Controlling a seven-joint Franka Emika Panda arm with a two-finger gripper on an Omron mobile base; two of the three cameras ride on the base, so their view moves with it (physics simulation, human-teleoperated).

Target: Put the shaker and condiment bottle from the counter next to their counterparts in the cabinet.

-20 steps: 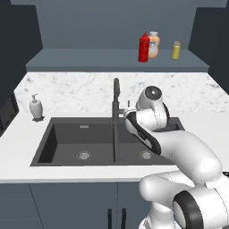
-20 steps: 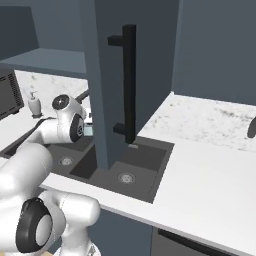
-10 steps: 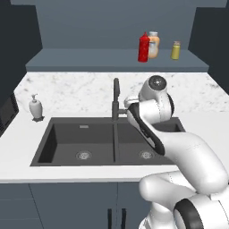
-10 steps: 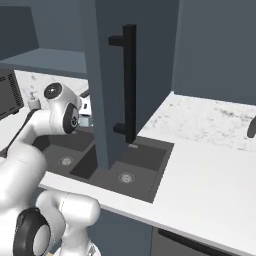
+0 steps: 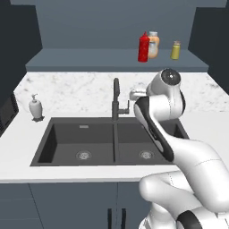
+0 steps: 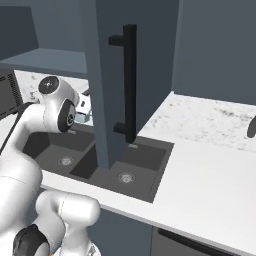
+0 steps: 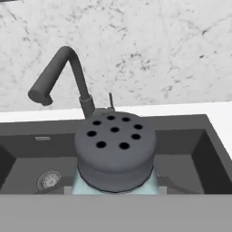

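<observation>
Gripper's clamped on the shaker [image 7: 115, 156], its dark holed cap right up against the hand camera, held up over the dark sink [image 5: 62, 143] by the black faucet [image 5: 116, 99]. Further back on the cabinet [image 5: 89, 58] shelf, the red condiment bottle [image 5: 143, 47] stands touching the peach-orange bottle [image 5: 154, 44], yellow-olive shaker [image 5: 175, 50] just off to the right

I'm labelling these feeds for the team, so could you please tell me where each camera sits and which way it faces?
Left base view: behind the arm's left, facing the sink, faucet and cabinet; the arm rises at lower right.
Right base view: behind its right, facing the cabinet door and counter; the arm stands at left.
Hand view: on the hand, looking along the fingers at the shaker they hold.
All three share the sink.
</observation>
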